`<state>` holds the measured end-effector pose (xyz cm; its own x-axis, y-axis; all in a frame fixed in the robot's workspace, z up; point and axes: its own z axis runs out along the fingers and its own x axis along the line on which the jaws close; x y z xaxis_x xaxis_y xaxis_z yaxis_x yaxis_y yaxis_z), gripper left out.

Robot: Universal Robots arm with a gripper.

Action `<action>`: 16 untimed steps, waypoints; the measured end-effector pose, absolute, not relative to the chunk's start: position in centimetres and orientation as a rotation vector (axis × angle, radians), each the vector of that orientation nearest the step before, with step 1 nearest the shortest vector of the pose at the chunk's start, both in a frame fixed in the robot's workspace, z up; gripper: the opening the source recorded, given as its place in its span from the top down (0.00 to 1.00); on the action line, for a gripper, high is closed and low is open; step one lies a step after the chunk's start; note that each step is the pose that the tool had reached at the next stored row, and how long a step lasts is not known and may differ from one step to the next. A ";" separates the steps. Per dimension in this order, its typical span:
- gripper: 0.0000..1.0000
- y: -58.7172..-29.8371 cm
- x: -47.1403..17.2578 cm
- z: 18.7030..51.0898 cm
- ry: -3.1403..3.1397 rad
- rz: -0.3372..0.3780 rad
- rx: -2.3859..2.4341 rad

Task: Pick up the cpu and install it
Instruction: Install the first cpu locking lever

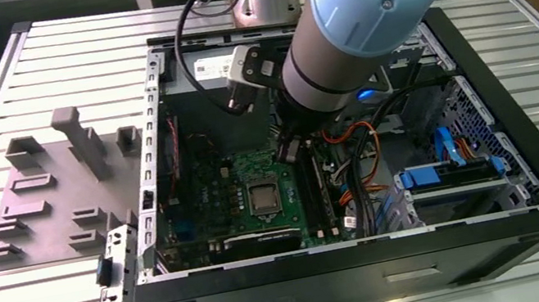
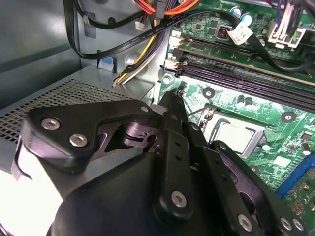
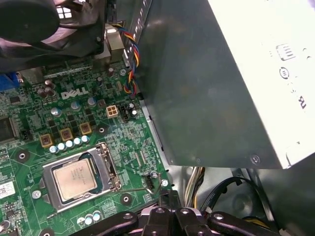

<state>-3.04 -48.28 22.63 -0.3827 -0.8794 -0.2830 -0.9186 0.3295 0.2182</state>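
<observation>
The cpu is a small silver square lying flat in its socket on the green motherboard, ringed by a silver metal frame. It also shows in the second wrist view, cpu, and in the exterior view, cpu. My black gripper is shut with nothing in it. Its tip hovers just off the socket's corner, beside the end of the thin wire lever. In the second wrist view the gripper points down at the board next to the socket. The gripper hangs inside the open case.
A big grey metal box with a white label stands close beside the gripper. Memory slots and bundles of cables run near the socket. The black case wall rings the work area. A grey fixture plate lies outside, on the exterior view's left.
</observation>
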 end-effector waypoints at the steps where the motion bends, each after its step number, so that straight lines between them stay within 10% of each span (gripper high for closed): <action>1: 0.89 -48.3 -3.0 22.6 2.468 0.522 -1.677; 16: 0.89 -48.7 -3.4 23.0 2.495 0.475 -1.692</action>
